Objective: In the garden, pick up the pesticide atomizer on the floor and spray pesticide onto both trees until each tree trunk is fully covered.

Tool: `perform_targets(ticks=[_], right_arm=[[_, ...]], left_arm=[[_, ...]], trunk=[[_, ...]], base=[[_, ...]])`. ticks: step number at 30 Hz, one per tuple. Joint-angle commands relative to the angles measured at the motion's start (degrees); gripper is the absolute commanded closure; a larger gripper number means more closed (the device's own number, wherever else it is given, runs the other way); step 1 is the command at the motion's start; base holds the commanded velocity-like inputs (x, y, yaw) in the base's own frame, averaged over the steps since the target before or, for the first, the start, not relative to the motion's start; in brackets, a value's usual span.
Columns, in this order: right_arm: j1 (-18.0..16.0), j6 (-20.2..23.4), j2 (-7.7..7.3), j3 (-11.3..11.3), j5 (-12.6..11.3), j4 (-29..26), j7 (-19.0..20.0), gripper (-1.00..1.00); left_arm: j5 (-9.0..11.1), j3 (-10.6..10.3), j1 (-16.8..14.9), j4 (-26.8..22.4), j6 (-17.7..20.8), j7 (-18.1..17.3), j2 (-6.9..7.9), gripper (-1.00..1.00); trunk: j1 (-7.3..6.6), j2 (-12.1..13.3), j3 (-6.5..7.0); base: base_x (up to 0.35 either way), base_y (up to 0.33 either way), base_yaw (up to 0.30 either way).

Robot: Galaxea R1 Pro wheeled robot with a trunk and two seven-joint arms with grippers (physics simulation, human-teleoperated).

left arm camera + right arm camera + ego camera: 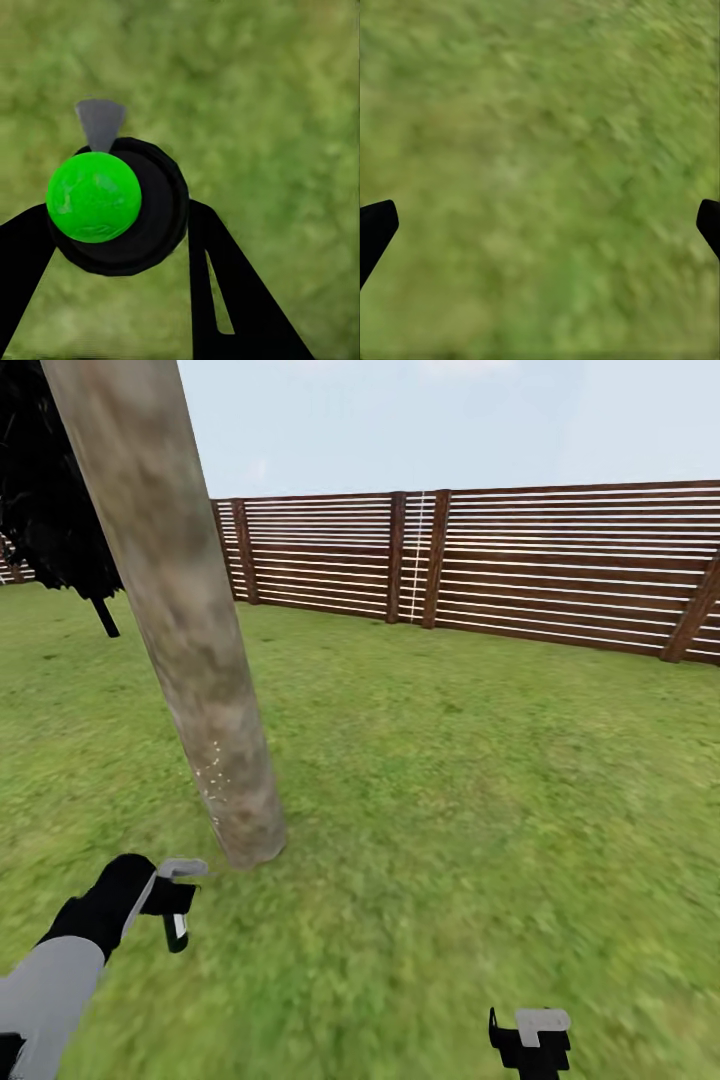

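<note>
Left pincer (176, 905) pinching pesticide atomizer (112, 202), nozzle beside tree trunk (175, 600); my right pincer (530, 1040) spread, idle; judge: sweep spray up bark, all round

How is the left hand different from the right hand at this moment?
The left hand is shut on the atomizer, which sits between its fingers; the right hand is open and holds nothing, with its fingertips far apart at the picture's edges. In the head view the left hand is raised near the foot of the trunk, while the right hand hangs lower, away from it. Both are above the lawn.
</note>
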Motion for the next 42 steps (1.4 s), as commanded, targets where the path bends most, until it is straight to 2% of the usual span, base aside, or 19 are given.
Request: perform_targets(ticks=[1, 4, 7, 8, 18, 30, 33, 42], right_arm=[[0.0, 0.1, 0.0, 0.2, 0.5, 0.1, -0.6, -1.0], [0.0, 0.1, -0.06, 0.3, 0.6, 0.2, -0.6, -1.0], [0.0, 0.1, -0.09, 0.3, 0.6, 0.2, -0.5, -1.0], [0.0, 0.1, -0.09, 0.3, 0.7, 0.2, -0.5, -1.0], [0.0, 0.1, -0.09, 0.3, 0.7, 0.2, -0.5, -1.0], [0.0, 0.1, 0.18, 0.4, 0.7, 0.2, -0.5, -1.0], [0.0, 0.1, 0.17, 0.4, 0.7, 0.2, -0.5, -1.0], [0.0, 0.1, 0.17, 0.4, 0.7, 0.2, -0.5, -1.0]], left_arm=[[-0.2, 1.5, 0.0, -0.1, 0.2, -0.6, 0.35, 1.0], [-0.3, 2.3, 0.0, -0.8, 0.2, -0.6, -0.07, 1.0], [-0.3, 2.5, 0.0, -1.0, 0.1, 0.5, -2.43, 1.0], [-0.3, 2.5, 0.0, -1.0, 0.0, 1.2, -2.62, 1.0], [0.1, 2.5, 0.6, -0.3, -0.1, 1.7, -2.74, 1.0], [0.1, 2.9, 1.7, -0.2, -3.1, 1.8, -3.07, 1.0], [0.0, 2.9, 1.7, -0.2, -4.7, 1.8, -3.04, 1.0], [0.0, 3.1, 1.8, -0.2, -5.0, 1.9, -2.69, 1.0]], trunk=[[-0.01, 0.0, -0.05], [-0.01, 0.0, -0.06], [-0.01, 0.0, -0.06], [-0.01, 0.0, -0.06], [-0.01, 0.0, -0.06], [-0.01, 0.0, -0.06], [-0.01, 0.0, -0.06], [-0.01, 0.0, -0.06]], base=[[0.0, 0.0, -0.005], [0.033, 0.0, -0.001], [0.241, -0.044, 0.0], [0.287, -0.127, 0.0], [0.109, -0.238, 0.0], [0.039, -0.278, 0.002], [0.098, -0.278, 0.174], [0.141, -0.261, 0.27]])
